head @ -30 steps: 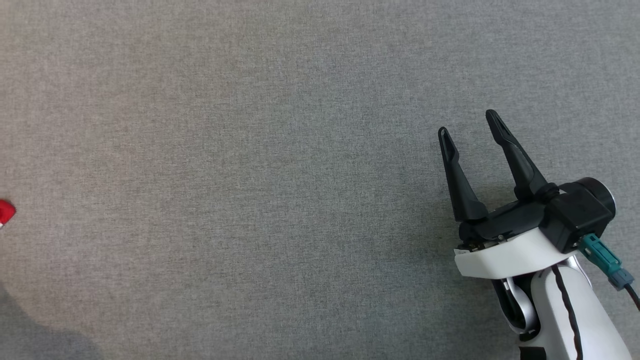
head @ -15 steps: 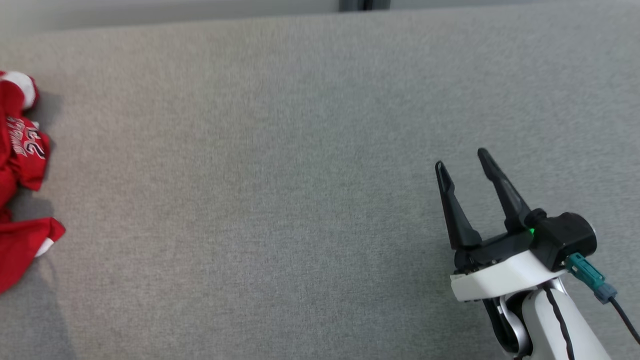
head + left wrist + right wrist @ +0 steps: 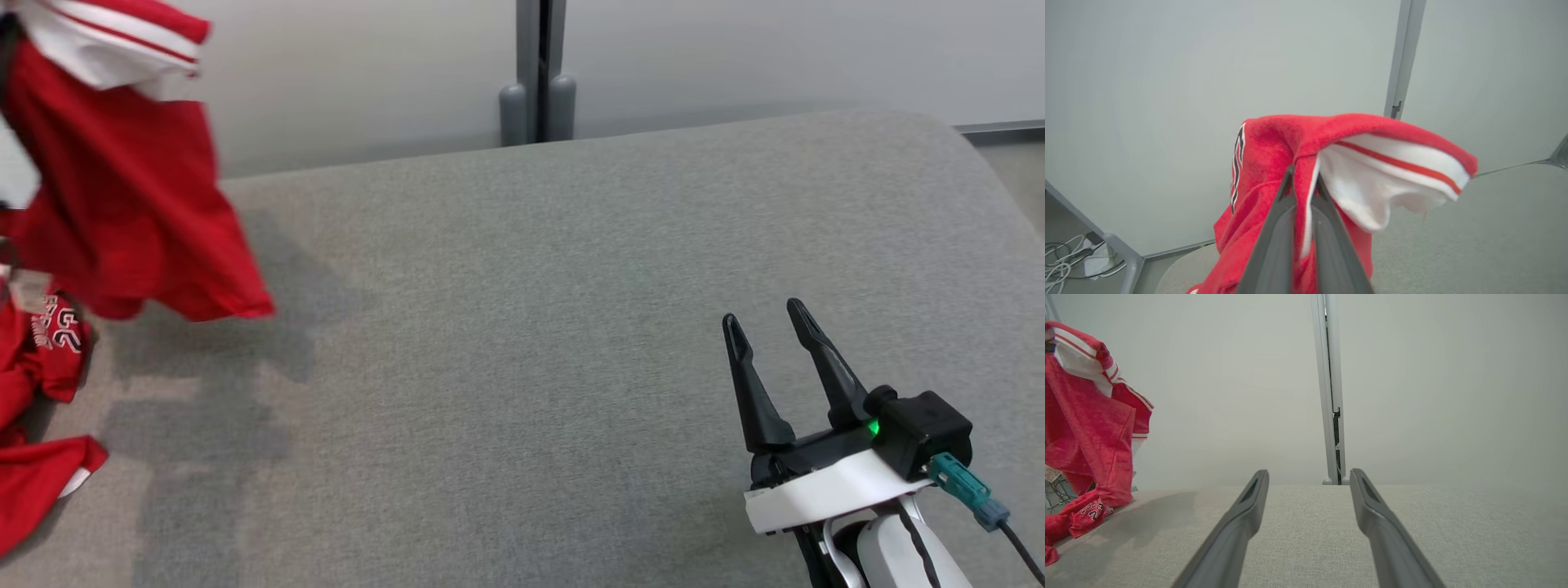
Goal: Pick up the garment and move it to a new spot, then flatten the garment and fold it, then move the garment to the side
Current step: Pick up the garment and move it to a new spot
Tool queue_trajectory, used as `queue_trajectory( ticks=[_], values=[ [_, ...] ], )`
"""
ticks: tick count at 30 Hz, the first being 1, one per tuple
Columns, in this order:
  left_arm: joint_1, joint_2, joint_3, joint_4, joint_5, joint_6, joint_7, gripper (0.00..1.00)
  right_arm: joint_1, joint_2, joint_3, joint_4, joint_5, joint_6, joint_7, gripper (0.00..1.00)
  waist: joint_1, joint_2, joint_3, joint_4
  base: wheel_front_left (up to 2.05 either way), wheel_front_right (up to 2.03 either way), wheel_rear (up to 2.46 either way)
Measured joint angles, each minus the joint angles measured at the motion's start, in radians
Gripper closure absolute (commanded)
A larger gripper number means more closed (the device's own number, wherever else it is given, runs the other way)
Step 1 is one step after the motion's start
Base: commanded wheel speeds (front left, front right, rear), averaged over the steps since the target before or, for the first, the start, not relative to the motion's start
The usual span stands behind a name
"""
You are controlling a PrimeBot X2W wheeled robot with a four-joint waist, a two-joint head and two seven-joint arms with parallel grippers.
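Lower right of the head view, the right gripper [image 3: 762, 314] has two long, tapering matt-black fingers [image 3: 751, 392] on a glossy white wrist shell [image 3: 824, 494]. A boxy black module [image 3: 922, 429] carries a green light [image 3: 873, 427] and a teal plug [image 3: 959, 482] with a dark cable [image 3: 1020, 547]. A thin black line [image 3: 914, 531], perhaps a seam, runs down the white forearm [image 3: 947, 563].

Garment [image 3: 122, 212] reads bright red, white trim with a thin red stripe, black-and-white lettering; table [image 3: 571, 286] plain grey weave.

A grey fabric surface [image 3: 522, 327] with a rounded far corner meets a pale wall [image 3: 735, 49] — a grey post [image 3: 537, 73] stands upright against it. White cables [image 3: 1061, 253] lie tangled at the left wrist view's lower left.
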Motion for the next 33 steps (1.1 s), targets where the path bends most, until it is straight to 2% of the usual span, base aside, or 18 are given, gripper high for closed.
queue_trajectory(
  ticks=[3, 7, 11, 14, 18, 21, 25, 26, 27, 33],
  values=[
    [0.044, -0.048, 0.002, -0.131, -0.059, 0.011, 0.051, 1.00, 0.012, 0.000, -0.004, 0.000, 0.002, 0.000, -0.001, 0.00, 0.0000, 0.0000, -0.021, -0.025, 0.00, 0.00, 0.00],
    [0.110, -0.105, 0.012, -0.347, -0.134, 0.067, 0.105, 1.00, 0.021, -0.001, -0.022, -0.008, 0.008, 0.000, -0.001, 0.00, 0.0000, 0.0000, -0.039, -0.061, 0.00, 0.00, 0.00],
    [0.198, -0.155, 0.006, -0.530, -0.164, 0.122, 0.110, 1.00, 0.028, -0.003, -0.040, -0.016, 0.009, 0.000, -0.003, 0.00, 0.0000, 0.0000, -0.039, -0.091, 0.00, 0.00, 0.00],
    [0.277, -0.200, -0.010, -0.608, -0.167, 0.155, 0.072, 1.00, 0.033, -0.003, -0.045, -0.018, 0.009, 0.000, -0.003, 0.00, 0.0000, 0.0000, -0.031, -0.106, 0.00, 0.00, 0.00],
    [0.398, -0.259, -0.027, -0.621, -0.163, 0.185, -0.010, 1.00, 0.032, -0.003, -0.041, -0.019, 0.010, 0.000, -0.004, 0.00, 0.0001, 0.0000, -0.018, -0.125, 0.00, 0.00, 0.00],
    [0.485, -0.291, -0.037, -0.553, -0.162, 0.188, -0.074, 1.00, 0.030, -0.003, -0.040, -0.019, 0.010, 0.000, -0.004, 0.00, 0.0000, 0.0000, -0.006, -0.135, 0.00, 0.00, 0.00],
    [0.546, -0.310, -0.086, -0.400, -0.134, 0.148, -0.133, 1.00, 0.029, -0.003, -0.041, -0.016, 0.009, 0.000, -0.005, 0.00, 0.0000, 0.0000, 0.004, -0.133, 0.00, 0.00, 0.00],
    [0.552, -0.316, -0.107, -0.358, -0.123, 0.137, -0.144, 0.87, 0.028, -0.004, -0.042, -0.015, 0.009, 0.000, -0.005, 0.00, 0.0000, 0.0000, 0.004, -0.130, 0.00, 0.00, 0.00],
    [0.555, -0.315, -0.134, -0.320, -0.098, 0.124, -0.148, 0.00, 0.027, -0.005, -0.041, -0.013, 0.008, 0.000, -0.005, 0.00, 0.0000, 0.0000, 0.004, -0.126, 0.00, 0.00, 0.00],
    [0.552, -0.359, -0.171, -0.195, -0.066, 0.086, -0.230, 0.00, 0.021, -0.010, -0.038, -0.009, 0.007, 0.000, -0.006, 0.00, 0.0000, 0.0000, -0.001, -0.102, 0.00, 0.00, 0.00]
  ],
)
